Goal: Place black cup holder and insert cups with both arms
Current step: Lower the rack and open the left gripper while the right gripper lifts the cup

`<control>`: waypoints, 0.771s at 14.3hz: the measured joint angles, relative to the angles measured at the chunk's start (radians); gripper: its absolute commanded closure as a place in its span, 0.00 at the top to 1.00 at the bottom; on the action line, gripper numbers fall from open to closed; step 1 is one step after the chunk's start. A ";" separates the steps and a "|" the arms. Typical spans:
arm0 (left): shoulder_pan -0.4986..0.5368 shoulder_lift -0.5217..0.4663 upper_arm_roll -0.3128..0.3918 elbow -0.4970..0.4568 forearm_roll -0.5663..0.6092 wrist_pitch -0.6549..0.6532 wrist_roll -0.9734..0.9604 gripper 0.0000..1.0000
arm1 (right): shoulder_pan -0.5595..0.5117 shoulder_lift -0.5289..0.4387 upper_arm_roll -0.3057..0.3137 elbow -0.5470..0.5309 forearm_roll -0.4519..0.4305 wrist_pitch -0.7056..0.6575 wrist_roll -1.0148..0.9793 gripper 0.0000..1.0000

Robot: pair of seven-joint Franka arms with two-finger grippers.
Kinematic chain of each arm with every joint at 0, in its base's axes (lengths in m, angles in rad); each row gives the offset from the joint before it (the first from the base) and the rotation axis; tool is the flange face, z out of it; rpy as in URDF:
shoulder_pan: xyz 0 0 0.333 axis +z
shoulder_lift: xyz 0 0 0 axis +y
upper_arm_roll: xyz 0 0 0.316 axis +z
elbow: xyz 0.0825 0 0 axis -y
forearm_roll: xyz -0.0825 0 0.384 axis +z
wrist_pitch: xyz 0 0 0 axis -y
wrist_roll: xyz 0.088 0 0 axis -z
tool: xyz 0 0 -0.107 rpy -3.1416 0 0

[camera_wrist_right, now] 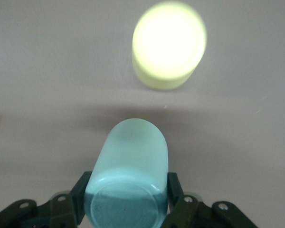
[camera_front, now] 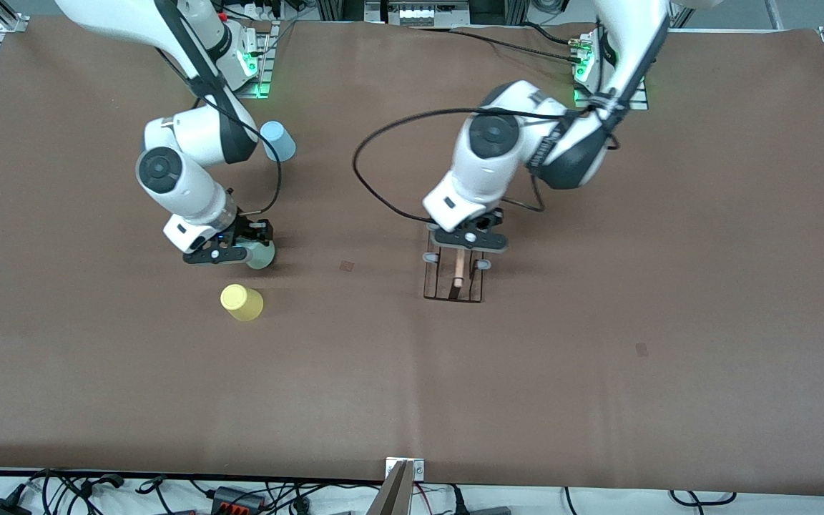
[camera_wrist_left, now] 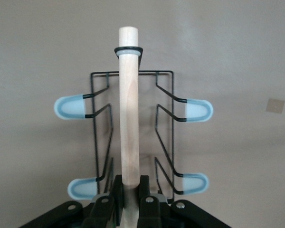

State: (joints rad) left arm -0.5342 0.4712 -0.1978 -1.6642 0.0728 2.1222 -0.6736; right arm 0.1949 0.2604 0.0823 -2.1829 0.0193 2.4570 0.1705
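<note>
The black cup holder (camera_front: 455,280) is low at the table's middle, its wooden rod handle (camera_wrist_left: 129,114) along its length and pale-tipped prongs (camera_wrist_left: 71,107) sticking out at both sides. My left gripper (camera_front: 466,243) is shut on the rod's end (camera_wrist_left: 129,194). My right gripper (camera_front: 244,252) is shut on the mint green cup (camera_front: 262,255), base toward the wrist (camera_wrist_right: 128,166), just over the table. The yellow cup (camera_front: 242,302) stands upside down, close by and nearer the camera (camera_wrist_right: 168,45). The light blue cup (camera_front: 278,140) stands farther back, beside the right arm.
A black cable (camera_front: 365,168) loops from the left arm over the table. Two small brown patches (camera_front: 346,265) (camera_front: 641,349) lie on the brown mat. Cables and plugs line the table edge nearest the camera (camera_front: 240,493).
</note>
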 measured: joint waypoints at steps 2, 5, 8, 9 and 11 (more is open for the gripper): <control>-0.040 0.009 0.001 0.021 0.025 0.001 -0.062 0.03 | -0.023 -0.037 -0.007 0.054 0.000 -0.092 -0.040 0.16; -0.049 0.032 0.002 0.035 0.025 0.009 -0.091 0.31 | -0.039 -0.064 -0.009 0.172 0.000 -0.259 -0.056 0.16; -0.046 0.040 0.005 0.048 0.025 0.012 -0.131 1.00 | -0.038 -0.079 -0.008 0.266 0.000 -0.404 -0.056 0.19; -0.046 0.040 0.007 0.051 0.025 0.012 -0.136 1.00 | -0.038 -0.089 -0.008 0.284 0.000 -0.447 -0.056 0.19; -0.043 0.038 0.012 0.060 0.025 0.011 -0.140 1.00 | -0.037 -0.108 -0.006 0.295 0.000 -0.494 -0.055 0.18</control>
State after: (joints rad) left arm -0.5768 0.5095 -0.1862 -1.6045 0.0982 2.1333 -0.8140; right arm 0.1580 0.1528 0.0764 -1.8882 0.0191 1.9625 0.1153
